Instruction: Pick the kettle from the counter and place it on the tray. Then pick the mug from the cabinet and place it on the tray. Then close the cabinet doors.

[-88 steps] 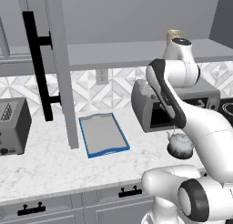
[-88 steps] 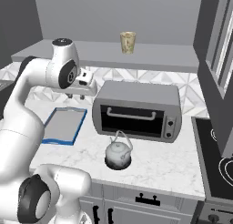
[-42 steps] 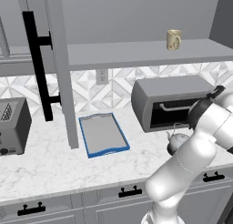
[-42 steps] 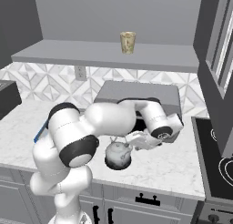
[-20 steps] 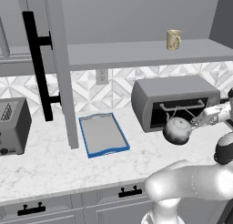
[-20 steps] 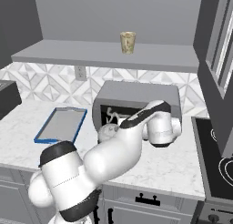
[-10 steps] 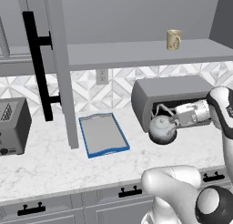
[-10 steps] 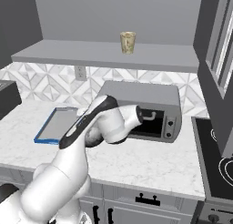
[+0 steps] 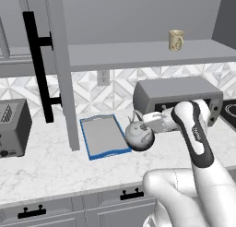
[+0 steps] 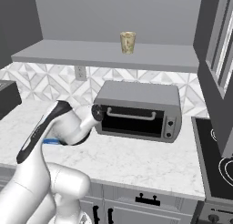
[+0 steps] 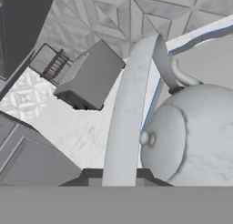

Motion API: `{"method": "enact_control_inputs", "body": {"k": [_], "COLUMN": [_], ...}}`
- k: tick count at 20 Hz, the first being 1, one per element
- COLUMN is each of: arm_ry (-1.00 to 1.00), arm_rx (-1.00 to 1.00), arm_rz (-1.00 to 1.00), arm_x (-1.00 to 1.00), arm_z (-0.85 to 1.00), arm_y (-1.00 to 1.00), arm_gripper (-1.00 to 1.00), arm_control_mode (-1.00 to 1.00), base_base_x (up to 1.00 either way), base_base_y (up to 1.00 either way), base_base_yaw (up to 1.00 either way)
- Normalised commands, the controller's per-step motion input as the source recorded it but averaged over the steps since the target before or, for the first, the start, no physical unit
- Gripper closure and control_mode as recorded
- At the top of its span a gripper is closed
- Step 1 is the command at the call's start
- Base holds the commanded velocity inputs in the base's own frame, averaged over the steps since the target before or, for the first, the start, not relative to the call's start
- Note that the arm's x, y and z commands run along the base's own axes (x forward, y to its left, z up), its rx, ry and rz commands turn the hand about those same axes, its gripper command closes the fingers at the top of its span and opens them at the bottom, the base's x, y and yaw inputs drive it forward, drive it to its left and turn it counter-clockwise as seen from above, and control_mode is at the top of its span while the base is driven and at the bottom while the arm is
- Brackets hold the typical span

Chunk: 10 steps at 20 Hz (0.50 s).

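Kettle [image 9: 139,135] hangs in the air just beside the right edge of the blue-rimmed tray [image 9: 104,137], above the marble counter [image 9: 55,166], carried sideways by the gripper [image 9: 146,122]. In the hand view its arched handle [image 11: 129,109] runs straight down between the fingers, so the pincer appears clamped on that handle, though the fingertips themselves are hidden. Up on the open cabinet's shelf [image 9: 138,54] stands the beige mug [image 9: 175,39]. A toaster oven [image 10: 139,110] sits behind the arm.
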Motion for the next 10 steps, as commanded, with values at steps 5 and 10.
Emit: {"method": "enact_control_inputs", "body": {"k": [5, 10], "arm_ry": [0.00, 0.00], "arm_rx": [0.00, 0.06], "arm_rz": [0.00, 0.00], "arm_x": [0.38, 0.88], "arm_z": [0.12, 0.06], "arm_y": [1.00, 0.92], "arm_gripper": [1.00, 1.00], "arm_control_mode": [-1.00, -1.00], "base_base_x": [0.00, 0.00], "base_base_y": [0.00, 0.00], "base_base_yaw": [0.00, 0.00]}}
